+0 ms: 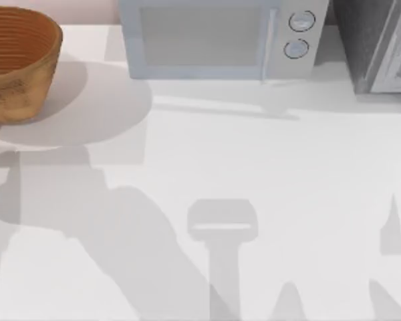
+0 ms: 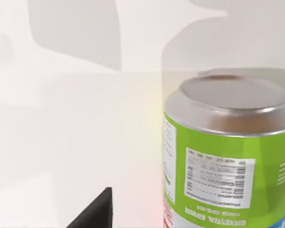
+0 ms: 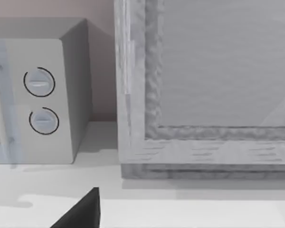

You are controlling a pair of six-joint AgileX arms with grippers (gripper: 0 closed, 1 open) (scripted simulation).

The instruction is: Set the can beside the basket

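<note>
Nearest to the left wrist camera, the can looms close, its silver end and lime-green band toward the lens and the white tabletop behind it. A dark finger of the left end effector juts in beside it, but I cannot tell whether that end effector is clenched on the can or released. The right arm looks idle, with 1 dark finger pointing at the appliances; its state I cannot tell either.

Farther off, at the far left of the tabletop, sits the basket; what shows of its ribbed inside holds nothing. Along the far edge stand a microwave and a grey cabinet.

Likely risks: if the hold is loose, the can could slip or tip on release, or it could bump the basket's wall and shove it.
</note>
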